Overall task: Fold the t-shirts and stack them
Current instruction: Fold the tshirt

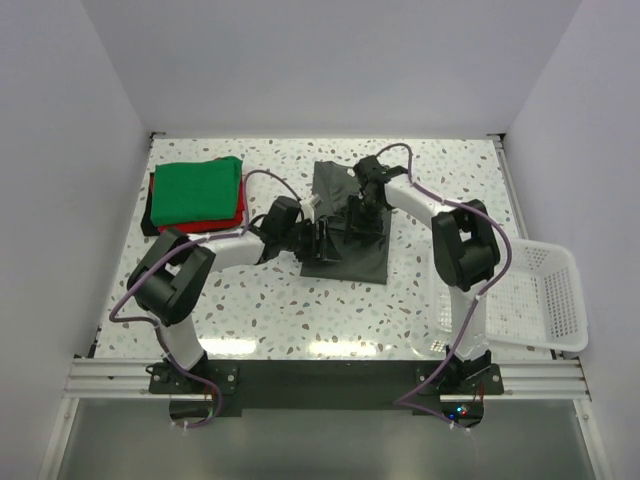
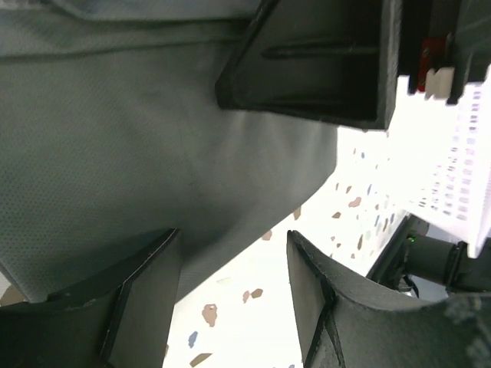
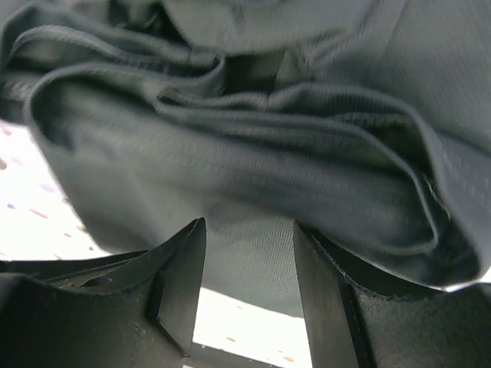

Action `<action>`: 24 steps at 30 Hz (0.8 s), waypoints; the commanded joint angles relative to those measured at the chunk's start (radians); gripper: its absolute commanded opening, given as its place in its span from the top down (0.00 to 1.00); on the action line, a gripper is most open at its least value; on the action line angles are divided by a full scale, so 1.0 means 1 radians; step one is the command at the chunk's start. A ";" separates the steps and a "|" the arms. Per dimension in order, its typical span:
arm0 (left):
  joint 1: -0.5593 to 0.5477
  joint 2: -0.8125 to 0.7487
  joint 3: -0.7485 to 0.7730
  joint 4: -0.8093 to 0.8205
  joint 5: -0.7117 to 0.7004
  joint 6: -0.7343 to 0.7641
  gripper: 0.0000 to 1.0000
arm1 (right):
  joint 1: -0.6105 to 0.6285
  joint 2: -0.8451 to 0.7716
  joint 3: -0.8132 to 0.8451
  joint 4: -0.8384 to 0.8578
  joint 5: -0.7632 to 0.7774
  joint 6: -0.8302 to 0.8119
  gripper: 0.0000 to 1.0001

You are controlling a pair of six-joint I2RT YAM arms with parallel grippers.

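The dark charcoal t-shirt (image 1: pixel 345 250) lies partly folded in the middle of the table, with bunched folds (image 3: pixel 253 146) in the right wrist view. A green t-shirt (image 1: pixel 197 188) is folded on top of a red one (image 1: pixel 222 222) at the back left. My left gripper (image 1: pixel 322 238) hovers low over the charcoal shirt's left part, jaws open (image 2: pixel 234 257), with the shirt's edge (image 2: pixel 153 153) and bare table between its fingers. My right gripper (image 1: pixel 363 213) is over the shirt's upper middle, open (image 3: pixel 249 230), with bunched cloth below its fingertips and nothing pinched.
A white mesh basket (image 1: pixel 545 300) sits at the table's right edge and also shows in the left wrist view (image 2: pixel 460 169). The speckled tabletop (image 1: pixel 270 310) stretches in front of the shirt. The two grippers are close together over the cloth.
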 commanded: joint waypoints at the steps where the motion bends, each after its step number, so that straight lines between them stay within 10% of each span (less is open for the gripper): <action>1: 0.000 0.031 -0.023 0.067 0.025 0.043 0.39 | 0.001 0.030 0.063 0.009 0.037 0.012 0.47; 24: -0.007 -0.001 -0.086 -0.024 -0.011 0.140 0.38 | -0.024 0.279 0.641 -0.119 0.214 0.009 0.47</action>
